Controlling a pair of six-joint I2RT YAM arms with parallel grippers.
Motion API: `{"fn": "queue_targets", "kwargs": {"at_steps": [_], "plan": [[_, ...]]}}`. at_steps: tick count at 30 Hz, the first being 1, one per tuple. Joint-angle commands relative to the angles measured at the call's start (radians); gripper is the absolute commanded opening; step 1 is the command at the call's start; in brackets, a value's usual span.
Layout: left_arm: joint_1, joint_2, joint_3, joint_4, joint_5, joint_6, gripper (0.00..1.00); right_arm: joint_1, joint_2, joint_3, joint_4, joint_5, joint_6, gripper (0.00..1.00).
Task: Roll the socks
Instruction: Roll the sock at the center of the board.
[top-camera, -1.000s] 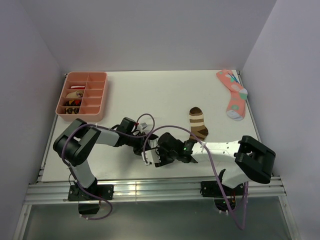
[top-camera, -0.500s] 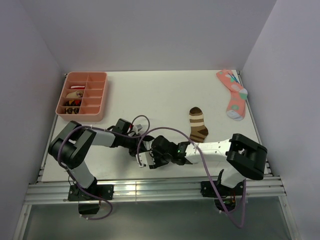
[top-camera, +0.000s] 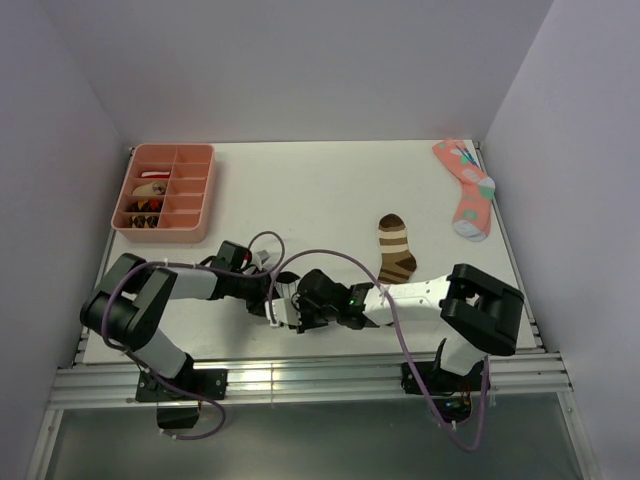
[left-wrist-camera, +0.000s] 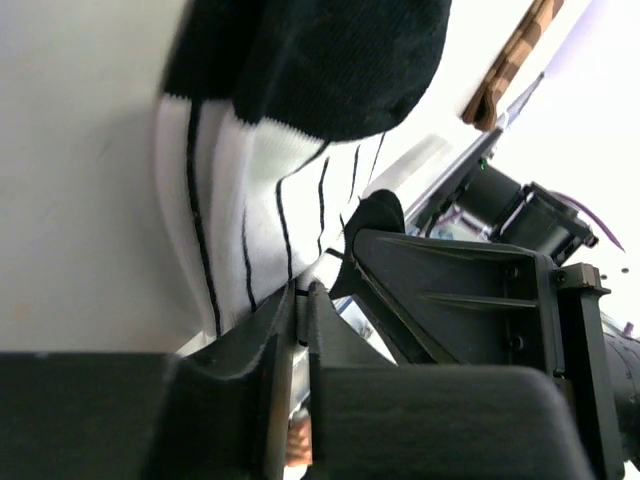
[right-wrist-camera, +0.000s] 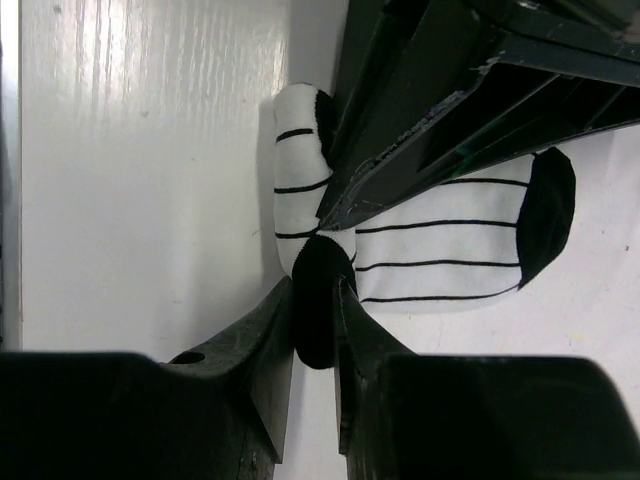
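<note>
The small white sock with thin black stripes (top-camera: 286, 313) lies near the table's front edge, held between both grippers. My left gripper (top-camera: 271, 297) is shut on the sock's white striped edge (left-wrist-camera: 250, 210), with its fingertips (left-wrist-camera: 301, 291) pinched together. My right gripper (top-camera: 302, 311) is shut on a black end of the sock (right-wrist-camera: 316, 320), which is folded over the white part (right-wrist-camera: 440, 245). The brown-and-tan striped sock (top-camera: 397, 248) lies flat to the right, untouched, and shows at the top right of the left wrist view (left-wrist-camera: 515, 60).
A pink sock with coloured dots (top-camera: 467, 188) lies at the far right corner. A pink compartment tray (top-camera: 197, 190) with small items stands at the far left. The front table edge and its metal rail (top-camera: 300, 375) run just below the grippers.
Both grippers have moved left along the front of the table with the white striped sock between them. The brown sock has not moved.
</note>
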Motion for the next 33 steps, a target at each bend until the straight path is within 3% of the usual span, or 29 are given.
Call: {"fn": "queue_targets", "kwargs": {"at_steps": [1, 5, 12, 22, 33], "plan": [[0.008, -0.073, -0.036, 0.007, -0.136, -0.022, 0.16, -0.025, 0.026, 0.063, -0.016, -0.105, 0.054, 0.18], [0.01, -0.189, -0.07, 0.066, -0.222, -0.068, 0.27, -0.096, 0.057, 0.125, -0.119, -0.253, 0.08, 0.17], [0.01, -0.309, -0.132, 0.152, -0.343, -0.131, 0.29, -0.211, 0.145, 0.264, -0.318, -0.468, 0.077, 0.15], [0.004, -0.535, -0.21, 0.191, -0.543, -0.065, 0.32, -0.297, 0.328, 0.456, -0.565, -0.622, 0.042, 0.14], [-0.094, -0.789, -0.489, 0.461, -0.771, -0.059, 0.38, -0.363, 0.537, 0.709, -0.88, -0.764, 0.01, 0.13]]}}
